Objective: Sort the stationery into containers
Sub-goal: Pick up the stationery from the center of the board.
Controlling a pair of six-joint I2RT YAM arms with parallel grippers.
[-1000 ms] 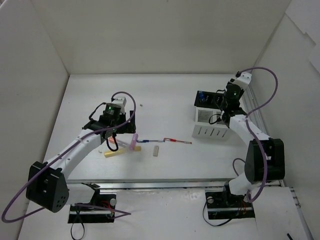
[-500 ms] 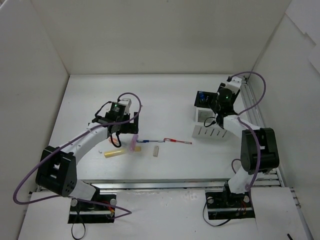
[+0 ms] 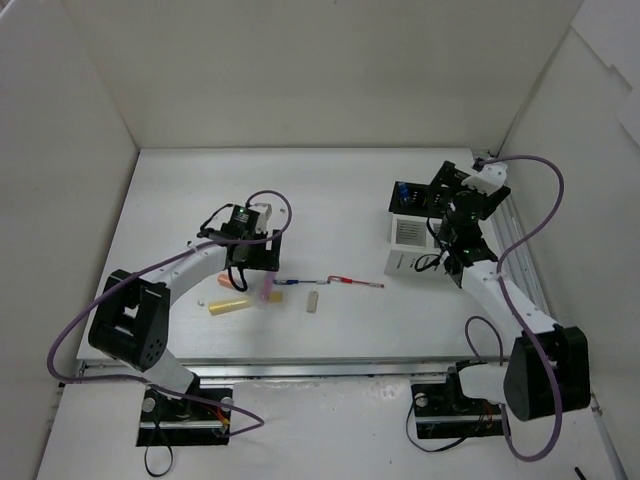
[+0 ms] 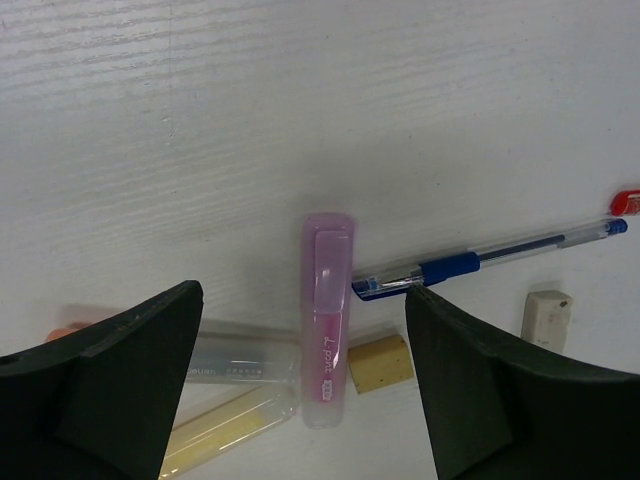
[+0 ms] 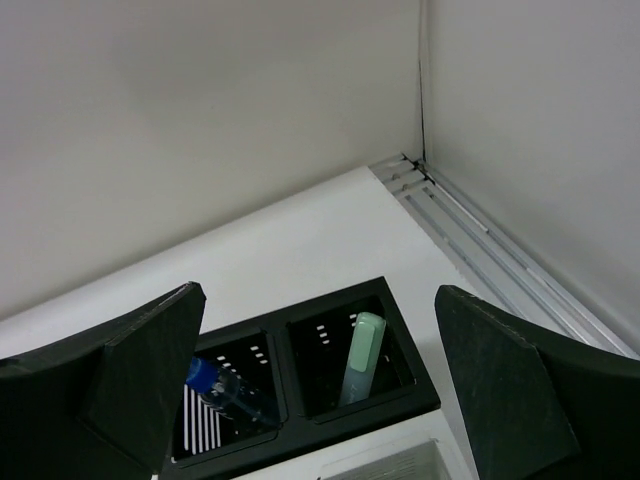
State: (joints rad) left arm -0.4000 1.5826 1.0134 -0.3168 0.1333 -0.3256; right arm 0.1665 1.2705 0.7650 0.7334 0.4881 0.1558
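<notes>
Below, translucent pink marker lies flat; left pincer apart; right pincer apart.

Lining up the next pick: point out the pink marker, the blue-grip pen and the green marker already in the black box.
pink marker [image 4: 328, 318], left wrist view, mid-body.
blue-grip pen [image 4: 450, 268], left wrist view, on the blue grip.
green marker [image 5: 362, 355], right wrist view, mid-body.

A pink marker lies flat, a blue pen with its tip just beside it. The black box holds a green marker and a blue-capped pen, one per compartment.
</notes>
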